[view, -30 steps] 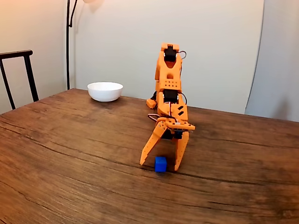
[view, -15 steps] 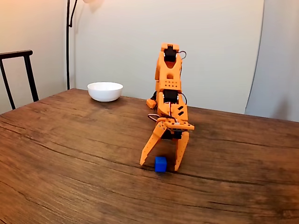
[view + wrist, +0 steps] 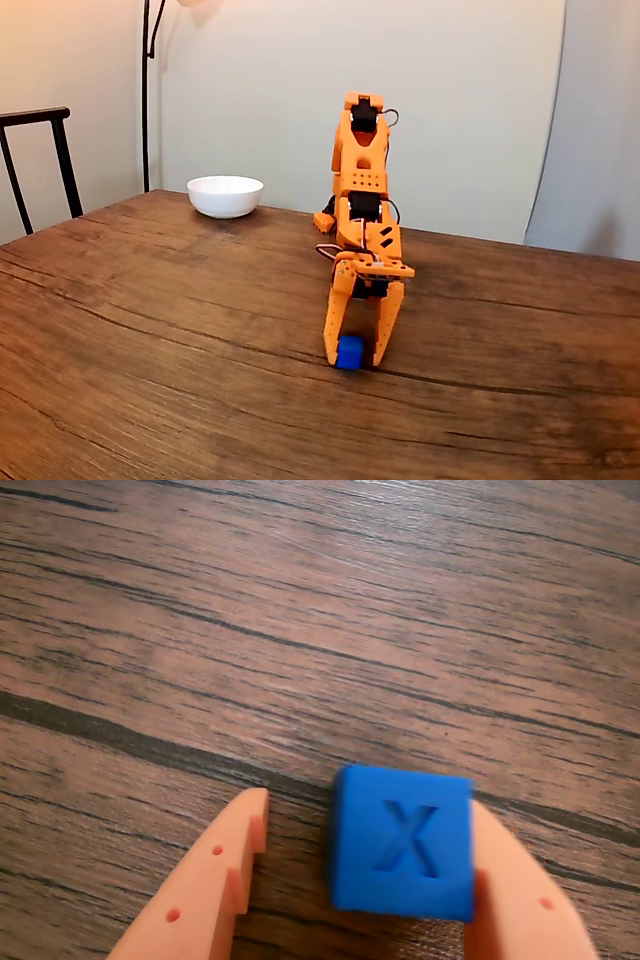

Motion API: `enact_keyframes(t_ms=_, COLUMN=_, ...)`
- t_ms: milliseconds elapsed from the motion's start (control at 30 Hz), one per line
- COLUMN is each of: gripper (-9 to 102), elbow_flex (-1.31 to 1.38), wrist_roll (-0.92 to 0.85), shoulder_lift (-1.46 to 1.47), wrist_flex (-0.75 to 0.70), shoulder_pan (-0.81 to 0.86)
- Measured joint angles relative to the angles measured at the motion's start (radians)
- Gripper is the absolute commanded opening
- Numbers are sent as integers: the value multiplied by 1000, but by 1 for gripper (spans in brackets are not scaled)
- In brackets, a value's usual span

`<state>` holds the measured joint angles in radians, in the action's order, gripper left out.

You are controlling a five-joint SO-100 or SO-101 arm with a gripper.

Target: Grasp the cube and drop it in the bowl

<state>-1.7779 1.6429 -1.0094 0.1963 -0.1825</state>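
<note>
Cube (image 3: 349, 352), blue, marked X, on wooden table (image 3: 150, 330) between orange pincer (image 3: 352, 358) fingers; right finger touching, left finger (image 3: 205, 890) just apart. Risk: uneven closing twists it loose. Bowl (image 3: 225, 195) far left.

Dark brown wooden worktop (image 3: 300, 600): grained, matt. Small blue plastic cube (image 3: 402, 842): matt, embossed X. Round white bowl (image 3: 225, 196): smooth, glossy.
</note>
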Motion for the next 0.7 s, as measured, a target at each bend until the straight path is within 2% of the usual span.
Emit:
enact_keyframes(t_ms=233, gripper=8, elbow_flex=2, wrist_roll=-2, shoulder_lift=0, wrist_flex=0, shoulder_pan=3)
enact_keyframes(t_ms=700, gripper=7, elbow_flex=-3, wrist_roll=3, shoulder_lift=-32, wrist_flex=-2, shoulder_pan=38)
